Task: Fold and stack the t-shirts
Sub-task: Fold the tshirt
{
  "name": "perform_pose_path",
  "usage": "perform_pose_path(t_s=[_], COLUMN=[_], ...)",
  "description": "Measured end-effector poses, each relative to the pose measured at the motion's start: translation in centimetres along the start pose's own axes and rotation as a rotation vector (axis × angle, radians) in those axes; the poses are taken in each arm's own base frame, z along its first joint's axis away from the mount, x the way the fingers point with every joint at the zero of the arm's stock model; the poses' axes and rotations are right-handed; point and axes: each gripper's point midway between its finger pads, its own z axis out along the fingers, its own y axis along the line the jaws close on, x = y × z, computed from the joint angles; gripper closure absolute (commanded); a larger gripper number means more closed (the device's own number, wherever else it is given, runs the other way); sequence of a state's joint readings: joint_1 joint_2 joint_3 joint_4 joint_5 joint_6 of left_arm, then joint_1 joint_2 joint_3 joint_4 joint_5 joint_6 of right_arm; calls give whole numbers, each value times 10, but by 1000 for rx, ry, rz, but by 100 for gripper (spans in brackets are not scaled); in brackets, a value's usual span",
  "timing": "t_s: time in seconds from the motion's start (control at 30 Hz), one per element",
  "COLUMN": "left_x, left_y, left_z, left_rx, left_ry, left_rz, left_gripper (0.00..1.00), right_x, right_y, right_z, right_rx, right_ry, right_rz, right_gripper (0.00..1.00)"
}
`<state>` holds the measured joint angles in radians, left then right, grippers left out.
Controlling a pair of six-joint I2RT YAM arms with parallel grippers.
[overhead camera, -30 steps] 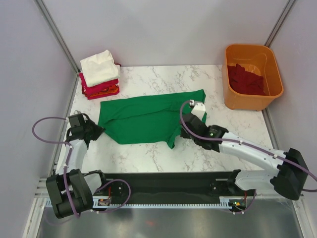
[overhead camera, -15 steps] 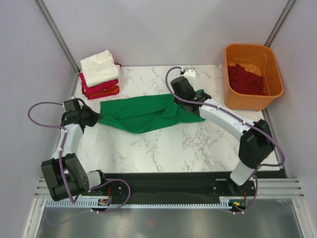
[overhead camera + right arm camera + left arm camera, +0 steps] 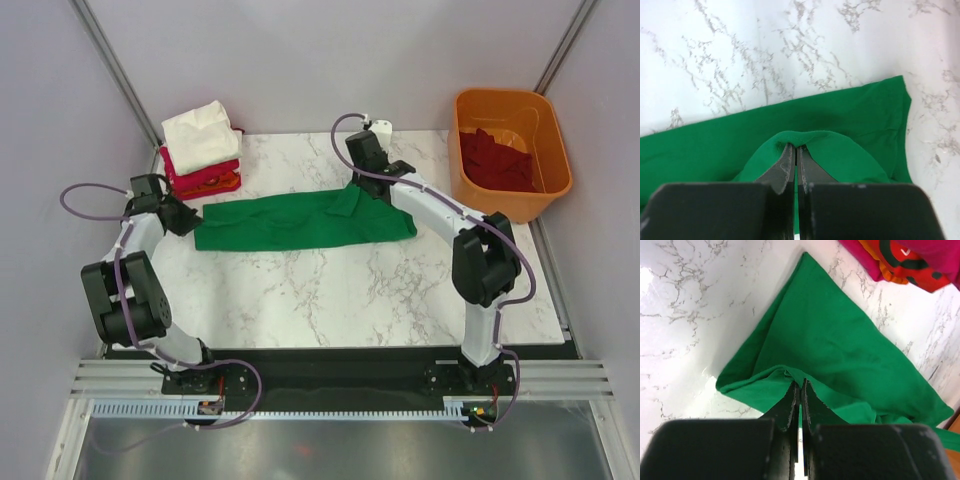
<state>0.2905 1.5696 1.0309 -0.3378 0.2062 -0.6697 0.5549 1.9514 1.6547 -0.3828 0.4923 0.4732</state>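
A bright green t-shirt (image 3: 300, 222) lies folded into a long band across the middle of the marble table. My left gripper (image 3: 186, 217) is shut on its left end, and the cloth bunches around the fingertips (image 3: 800, 386). My right gripper (image 3: 363, 190) is shut on a fold at the band's far edge, right of centre (image 3: 795, 148). The green cloth (image 3: 700, 145) spreads to both sides of it. Folded t-shirts are stacked at the back left, cream-white (image 3: 200, 135) on top of red and orange ones (image 3: 205, 180). The stack's edge (image 3: 900, 260) also shows in the left wrist view.
An orange plastic tub (image 3: 500, 206) stands at the back right with dark maroon cloth (image 3: 495, 160) inside. Grey walls close in the table on the left, back and right. The right arm stretches from its base up along the table's right side.
Both grippers carried the near edge of the green t-shirt toward the back, folding it over. It went from a wide spread to a narrow band.
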Motion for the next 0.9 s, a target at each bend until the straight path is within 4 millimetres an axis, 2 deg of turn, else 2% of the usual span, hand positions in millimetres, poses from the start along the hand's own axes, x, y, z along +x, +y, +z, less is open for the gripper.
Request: perform_pose_path(t_s=[0.2,0.33,0.4,0.43,0.53,0.57,0.63,0.7,0.73,0.77,0.8,0.83,0.87,0.9], left_x=[-1,6,9,10,9,7,4,0,-2,-5,-7,-9,-12,-15], left_y=[8,16,20,21,21,20,18,15,14,12,11,8,6,3], left_z=[26,42,46,47,49,49,50,50,50,50,50,50,51,51], left_rx=[-47,-72,-84,-88,-91,-90,-87,-82,-79,-75,-71,-65,-59,-53], left_ry=[45,86,102,106,109,108,101,95,90,86,82,80,75,72], left_rz=[-13,-22,-27,-28,-24,-23,-18,-14,-12,-7,2,3,7,8], left_gripper=[98,98,93,85,78,71,70,61,52,29,24,16,15,14], right_x=[-10,-7,-3,0,6,8,10,16,19,24,28,31,33,35], right_y=[-27,-38,-42,-44,-49,-51,-51,-49,-50,-50,-50,-50,-50,-50], right_z=[12,24,29,31,35,37,38,40,41,42,42,43,45,47], right_rx=[58,85,97,105,121,125,118,99,94,88,86,84,80,79], right_ry=[-9,4,15,23,42,48,59,74,83,94,105,113,120,124], right_rz=[27,30,27,24,18,17,21,21,21,20,19,17,17,15], right_gripper=[100,100,100,100,99,98,97,96,93,87,70,22,9,2])
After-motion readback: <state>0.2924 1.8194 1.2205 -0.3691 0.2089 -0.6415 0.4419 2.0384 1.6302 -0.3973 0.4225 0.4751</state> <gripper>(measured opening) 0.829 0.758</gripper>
